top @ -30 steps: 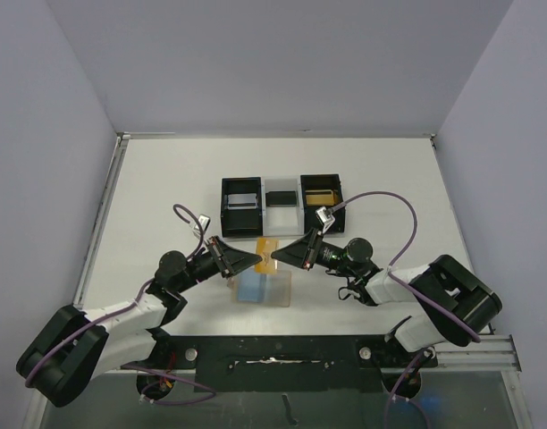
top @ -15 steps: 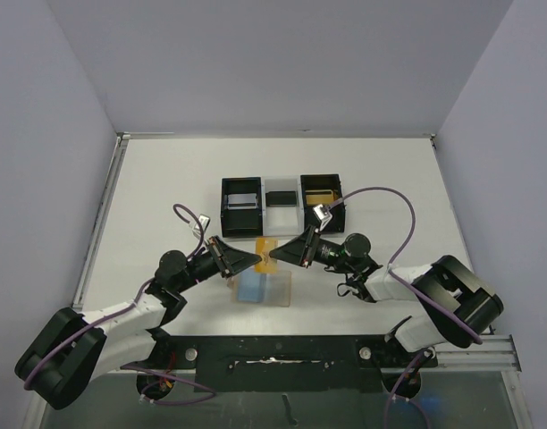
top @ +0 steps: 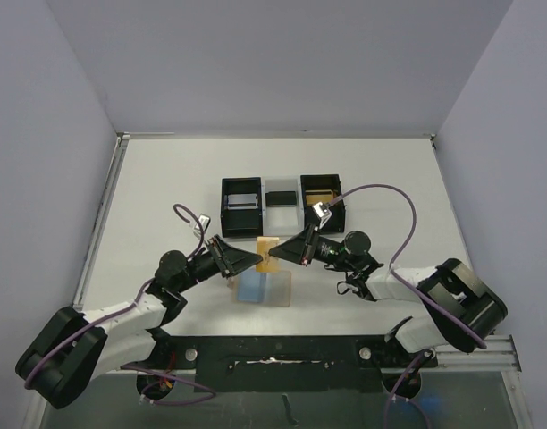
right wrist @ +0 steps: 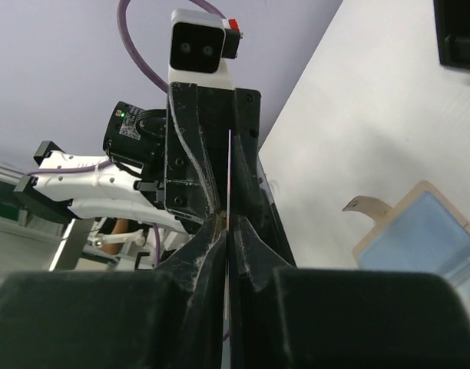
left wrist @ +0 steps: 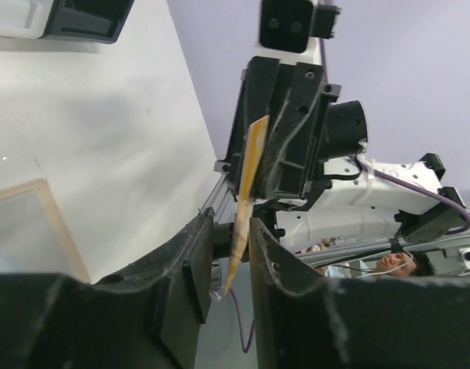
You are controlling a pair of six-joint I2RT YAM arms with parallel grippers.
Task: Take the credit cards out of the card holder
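A yellow-gold credit card hangs above the table between both grippers, seen edge-on in the left wrist view. My right gripper is shut on its far end; in the right wrist view it shows only as a thin edge pinched between the fingers. My left gripper has its jaws a little apart, with the card's near end between them and a gap beside it. A light blue-grey credit card lies flat on the table below, also in the right wrist view.
A black-and-white three-compartment tray stands behind the grippers, with a grey card-like piece in its left compartment and a tan piece in its right. A pale tan-edged flat piece lies against the blue-grey card. The arms' base rail runs along the near edge.
My right gripper has moved a little left, toward the left gripper. The left arm and the card on the table have not moved.
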